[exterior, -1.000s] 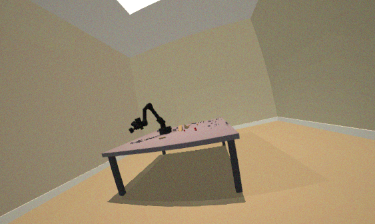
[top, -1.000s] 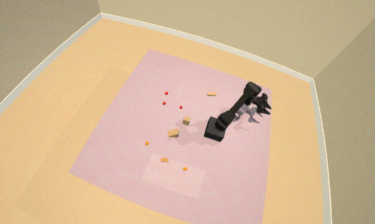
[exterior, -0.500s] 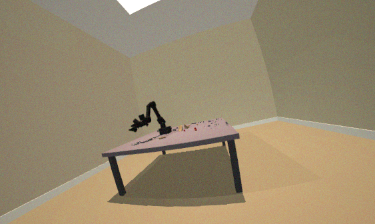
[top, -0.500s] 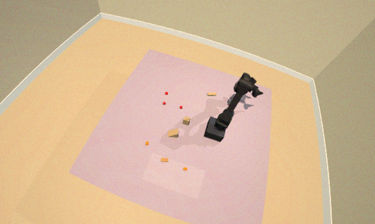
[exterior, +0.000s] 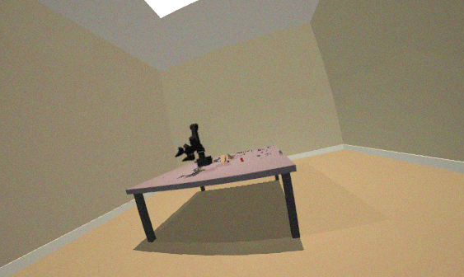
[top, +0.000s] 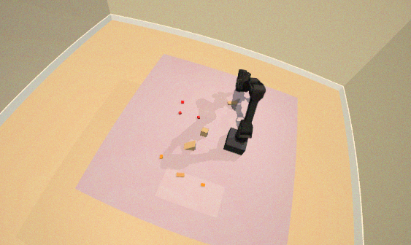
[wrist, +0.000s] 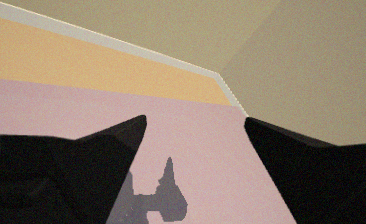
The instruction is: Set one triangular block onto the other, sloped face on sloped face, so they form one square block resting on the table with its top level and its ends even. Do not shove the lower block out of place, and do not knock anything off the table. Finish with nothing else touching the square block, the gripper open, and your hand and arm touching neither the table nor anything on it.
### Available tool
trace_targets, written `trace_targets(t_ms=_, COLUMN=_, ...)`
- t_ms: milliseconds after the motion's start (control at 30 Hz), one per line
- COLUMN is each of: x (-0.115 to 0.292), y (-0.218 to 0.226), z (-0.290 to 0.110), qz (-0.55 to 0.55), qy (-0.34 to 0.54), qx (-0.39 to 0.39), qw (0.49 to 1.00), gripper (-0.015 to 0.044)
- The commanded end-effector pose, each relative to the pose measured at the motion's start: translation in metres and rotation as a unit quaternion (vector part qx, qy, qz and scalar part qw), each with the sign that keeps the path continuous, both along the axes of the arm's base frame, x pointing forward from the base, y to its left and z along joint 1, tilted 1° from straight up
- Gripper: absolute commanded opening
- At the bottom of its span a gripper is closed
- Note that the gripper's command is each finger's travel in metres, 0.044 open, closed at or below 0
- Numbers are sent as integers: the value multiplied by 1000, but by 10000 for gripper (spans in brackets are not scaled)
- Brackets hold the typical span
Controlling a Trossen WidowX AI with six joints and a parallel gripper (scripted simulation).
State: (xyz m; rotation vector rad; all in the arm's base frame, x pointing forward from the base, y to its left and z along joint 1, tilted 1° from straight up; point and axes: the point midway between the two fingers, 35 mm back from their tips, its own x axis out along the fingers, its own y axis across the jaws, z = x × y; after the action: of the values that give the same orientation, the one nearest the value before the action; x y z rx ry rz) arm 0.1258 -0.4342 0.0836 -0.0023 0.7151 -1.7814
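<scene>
Two tan wedge-like blocks lie apart on the pink table (top: 126, 153) (exterior: 250, 166) (wrist: 209, 150) left of the arm's base: one block (top: 204, 131) nearer the base and a longer block (top: 190, 145) in front of it. In the exterior view they are too small to tell apart. My gripper (top: 243, 76) (exterior: 181, 157) (wrist: 195, 120) is open and empty. It hangs in the air behind the base, far from both blocks. The wrist view shows only bare table between the fingers, with their shadow.
A small tan piece (top: 231, 103) lies below the gripper, and another tan piece (top: 179, 174) lies at the front. Three small red cubes (top: 179, 112) and two orange cubes (top: 161, 157) (top: 203, 184) are scattered about. A paler rectangle (top: 190, 198) marks the table's front. The arm's base (top: 236, 143) stands at the centre right.
</scene>
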Motion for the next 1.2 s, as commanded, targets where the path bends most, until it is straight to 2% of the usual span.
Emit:
trace_targets(t_ms=0, x=59, y=19, z=-2, qz=85, qy=-12, qx=31, qw=996, gripper=440)
trace_targets(t_ms=300, x=187, y=114, z=-15, qz=291, qy=-12, qx=133, qw=947, gripper=440)
trace_targets(t_ms=567, x=254, y=233, z=-21, qz=428, qy=8, qx=202, qw=881, gripper=440)
trace_targets(t_ms=767, x=274, y=315, z=-28, qz=507, qy=39, qx=264, qw=819, gripper=440)
trace_targets(t_ms=900, x=275, y=388, z=-32, qz=565, qy=74, qx=317, qw=759, gripper=440)
trace_targets(t_ms=1167, x=231, y=525, z=-32, qz=645, qy=165, qx=412, qw=623, gripper=440)
